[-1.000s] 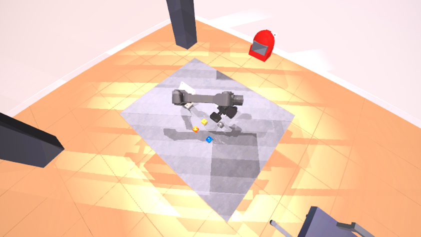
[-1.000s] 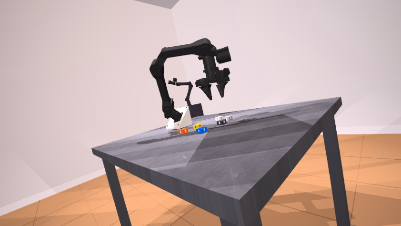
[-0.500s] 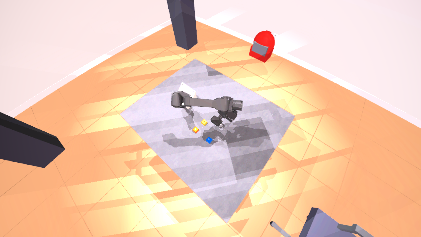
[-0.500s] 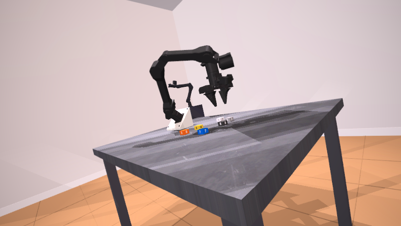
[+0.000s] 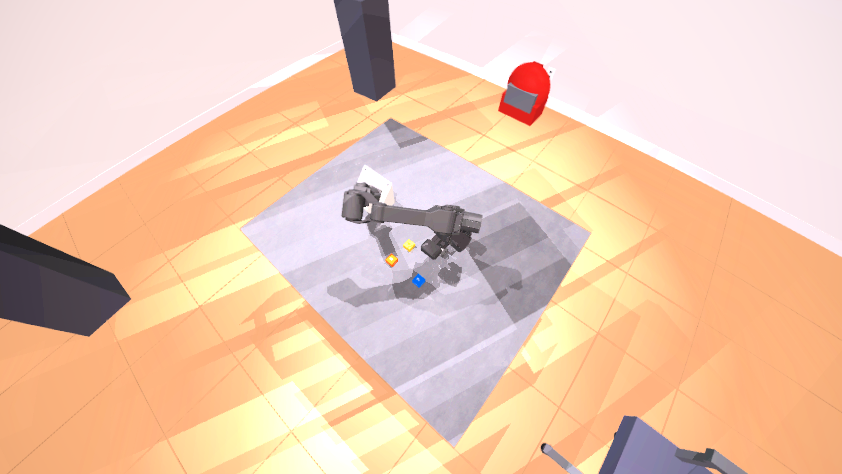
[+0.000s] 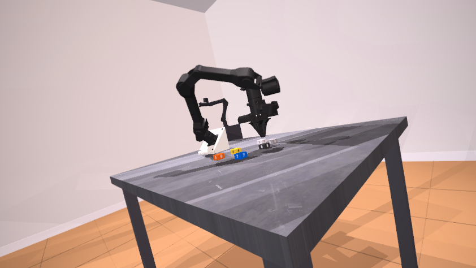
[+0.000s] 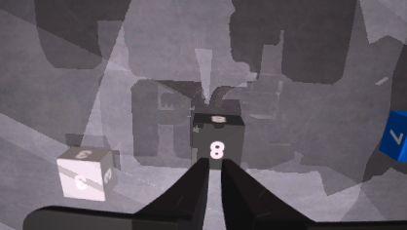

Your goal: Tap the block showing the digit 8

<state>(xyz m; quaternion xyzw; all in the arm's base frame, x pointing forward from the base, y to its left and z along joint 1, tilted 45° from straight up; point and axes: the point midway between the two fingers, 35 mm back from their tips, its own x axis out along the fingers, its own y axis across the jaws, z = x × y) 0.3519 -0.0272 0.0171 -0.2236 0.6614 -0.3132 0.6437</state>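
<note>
The black block showing 8 (image 6: 264, 146) (image 7: 217, 138) stands on the table, just below the middle of the wrist view. My gripper (image 6: 263, 135) (image 7: 214, 166) is shut with nothing visible between its tips, only a narrow gap. It points down, tips slightly above the blocks in the exterior view and overlapping the black block's near edge in the wrist view. Whether they touch it cannot be told. A pale block with 3 (image 6: 273, 141) (image 7: 81, 180) stands left of it in the wrist view. In the top view the arm hides the black block.
A white block (image 6: 261, 141), apparently a 1, stands behind the black one in the exterior view. A blue 7 block (image 5: 418, 280) (image 6: 240, 155) (image 7: 398, 136), a yellow 4 block (image 5: 408, 245) (image 6: 236, 151) and an orange 0 block (image 5: 391, 260) (image 6: 219, 156) stand nearby.
</note>
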